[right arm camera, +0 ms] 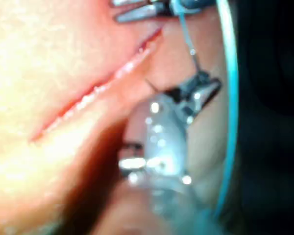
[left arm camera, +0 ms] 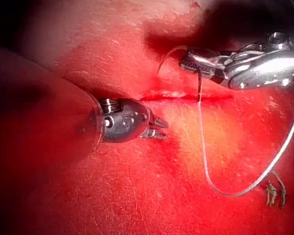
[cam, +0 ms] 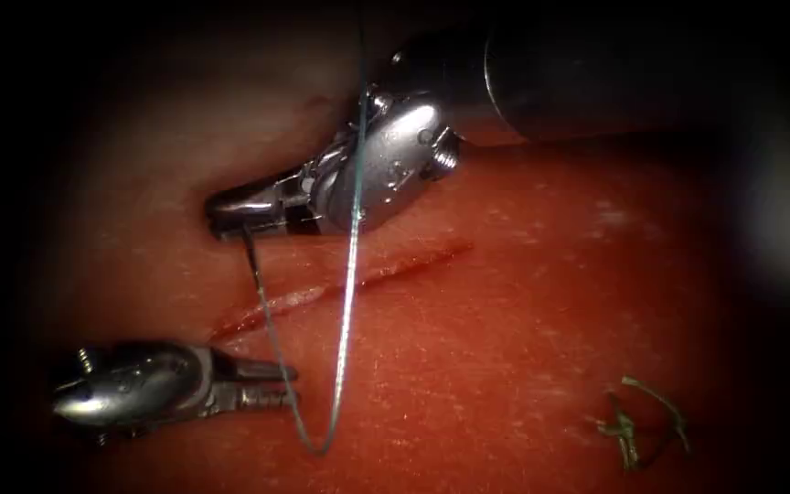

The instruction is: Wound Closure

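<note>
Reaching in from the right in the endoscope view, the right arm's silver needle driver (cam: 230,218) has its jaws closed just above the left part of the slim red cut (cam: 340,284) in the pork tissue (cam: 541,311). A thin pale thread (cam: 347,302) hangs from it in a slack loop, probably left loose so it does not drag. The left arm's silver driver (cam: 278,384) sits below the cut, jaws narrowly parted and empty, seemingly on standby. Green thread scraps (cam: 642,423) lie far right.

In the left wrist view, the right tool grips the curved steel needle (left arm camera: 170,53), apparently near its thread end; the point looks clear of the tissue.

In the right wrist view, the needle's dark tip (right arm camera: 150,86) juts beside the cut.
</note>
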You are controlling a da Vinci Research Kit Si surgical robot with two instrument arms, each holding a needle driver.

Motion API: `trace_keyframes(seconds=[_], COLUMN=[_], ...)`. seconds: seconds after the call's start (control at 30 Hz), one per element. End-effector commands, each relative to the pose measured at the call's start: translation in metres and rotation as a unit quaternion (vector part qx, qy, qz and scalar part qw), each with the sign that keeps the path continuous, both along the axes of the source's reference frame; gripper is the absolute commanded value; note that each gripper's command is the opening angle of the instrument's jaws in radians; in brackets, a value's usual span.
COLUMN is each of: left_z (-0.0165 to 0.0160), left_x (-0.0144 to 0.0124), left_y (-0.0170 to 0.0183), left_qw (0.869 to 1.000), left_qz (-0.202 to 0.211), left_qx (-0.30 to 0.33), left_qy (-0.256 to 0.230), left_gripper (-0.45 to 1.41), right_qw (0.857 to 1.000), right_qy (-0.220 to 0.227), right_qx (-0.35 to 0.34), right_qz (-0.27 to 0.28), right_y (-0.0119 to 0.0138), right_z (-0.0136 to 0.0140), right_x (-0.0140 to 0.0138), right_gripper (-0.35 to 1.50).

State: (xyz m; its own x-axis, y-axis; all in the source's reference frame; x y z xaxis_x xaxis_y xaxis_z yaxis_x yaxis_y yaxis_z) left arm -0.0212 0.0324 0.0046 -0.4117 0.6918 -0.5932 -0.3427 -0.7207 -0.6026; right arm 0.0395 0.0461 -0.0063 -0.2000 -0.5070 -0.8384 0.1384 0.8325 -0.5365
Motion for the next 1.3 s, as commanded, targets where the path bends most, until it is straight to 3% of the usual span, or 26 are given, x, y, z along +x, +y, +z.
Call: trace_keyframes(seconds=[0.03,0.23,0.43,0.67,0.93,1.3], left_z=[0.0006,0.0007,0.0008,0.0008,0.001,0.0027], left_x=[-0.0005,-0.0005,-0.0005,-0.0005,-0.0008,-0.0005], left_y=[-0.0008,-0.0008,-0.0008,-0.0007,-0.0006,-0.0009], left_qw=[1.0,1.0,1.0,1.0,1.0,1.0], left_qz=[0.0,0.001,0.002,0.003,0.001,0.009], left_qx=[0.002,0.002,0.002,0.002,0.002,0.002], left_qy=[-0.001,0.001,0.002,0.003,0.004,0.013], left_gripper=[-0.12,-0.12,-0.12,-0.12,-0.12,-0.12], right_qw=[1.0,1.0,0.999,0.998,0.988,0.979], right_qy=[0.001,0.004,-0.012,-0.015,-0.029,-0.058], right_qx=[-0.002,-0.008,0.029,0.052,0.146,0.19], right_qz=[-0.001,-0.009,-0.024,0.01,0.046,0.037], right_y=[-0.0004,-0.0022,-0.0044,-0.0023,0.0006,0.0003], right_z=[0.0009,0.0015,0.003,0.0024,0.0008,0.0013], right_x=[0.0007,0.0008,0.0009,0.0004,0.0007,0.001], right_gripper=[-0.35,-0.35,-0.35,-0.35,-0.35,-0.35])
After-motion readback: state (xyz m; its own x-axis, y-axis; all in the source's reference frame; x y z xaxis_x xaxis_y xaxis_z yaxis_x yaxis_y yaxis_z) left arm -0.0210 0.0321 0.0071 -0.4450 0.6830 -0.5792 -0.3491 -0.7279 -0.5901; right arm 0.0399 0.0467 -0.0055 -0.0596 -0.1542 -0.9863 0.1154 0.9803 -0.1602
